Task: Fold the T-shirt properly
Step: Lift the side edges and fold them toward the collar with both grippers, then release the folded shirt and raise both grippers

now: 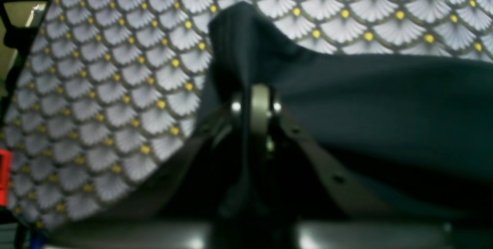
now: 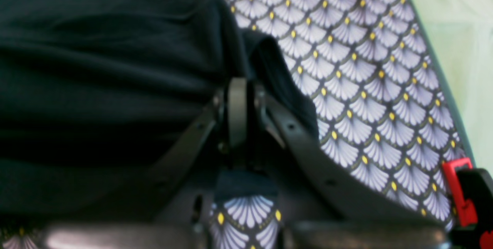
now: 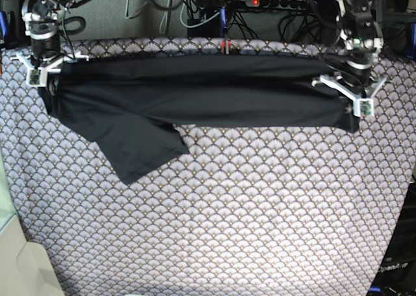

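The shirt (image 3: 195, 91) stretches crosswise along the far worktop (image 3: 227, 211) edge, left hand (image 3: 354, 97) and right hand (image 3: 40, 68) each clenched on one end.

place: lab bench | evidence: cable tangle (image 3: 195, 10), power strip (image 3: 279, 2) behind patterned tablecloth (image 3: 227, 211)

Table's covered in a pale scallop-patterned tablecloth (image 3: 227, 211) (little yellow dots all over), and the black T-shirt (image 3: 195, 91) lies stretched along its far edge, one sleeve flopped forward.
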Tool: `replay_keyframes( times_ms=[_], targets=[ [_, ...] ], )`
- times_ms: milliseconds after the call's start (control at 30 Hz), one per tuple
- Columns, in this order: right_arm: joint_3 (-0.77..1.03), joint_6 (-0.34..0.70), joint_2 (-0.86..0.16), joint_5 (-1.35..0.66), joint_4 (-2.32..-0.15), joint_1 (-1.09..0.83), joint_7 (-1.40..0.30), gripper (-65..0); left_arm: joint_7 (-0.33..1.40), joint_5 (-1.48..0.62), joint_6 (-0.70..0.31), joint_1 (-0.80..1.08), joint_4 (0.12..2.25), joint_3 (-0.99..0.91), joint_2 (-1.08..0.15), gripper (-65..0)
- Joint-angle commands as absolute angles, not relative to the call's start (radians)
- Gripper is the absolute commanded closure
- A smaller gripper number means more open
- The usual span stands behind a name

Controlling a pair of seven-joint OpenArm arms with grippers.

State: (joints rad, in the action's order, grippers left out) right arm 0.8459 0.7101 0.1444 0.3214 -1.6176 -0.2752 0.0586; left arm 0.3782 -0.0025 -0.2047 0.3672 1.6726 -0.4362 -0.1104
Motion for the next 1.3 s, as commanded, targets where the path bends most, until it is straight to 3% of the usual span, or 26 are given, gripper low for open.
replay_keyframes(
  times_ms=[0, 333, 700, 1267],
  targets=[
    [0.851, 0.698, 0.13, 0.306, -1.636, -0.274, 0.101, 0.0, 0.355, -0.001, -0.193, 0.386, 1.71, -0.441, -0.116, 0.0],
    [0.874, 0.698, 0.127, 0.306, -1.636, -0.297, 0.102, 0.0, 0.355, -0.001, -0.193, 0.47, 1.732, -0.44, -0.124, 0.0],
    [0.878, 0.698, 0.157, 0.268, -1.662, -0.39, 0.237, 0.0, 0.355, -0.001, -0.228, 0.461, 1.732, -0.441, -0.143, 0.0],
    [0.921, 0.698, 0.111, 0.252, -1.6, -0.404, 0.242, 0.0, 0.355, 0.001, -0.248, 0.432, 1.633, -0.509, -0.189, 0.0]
  ],
)
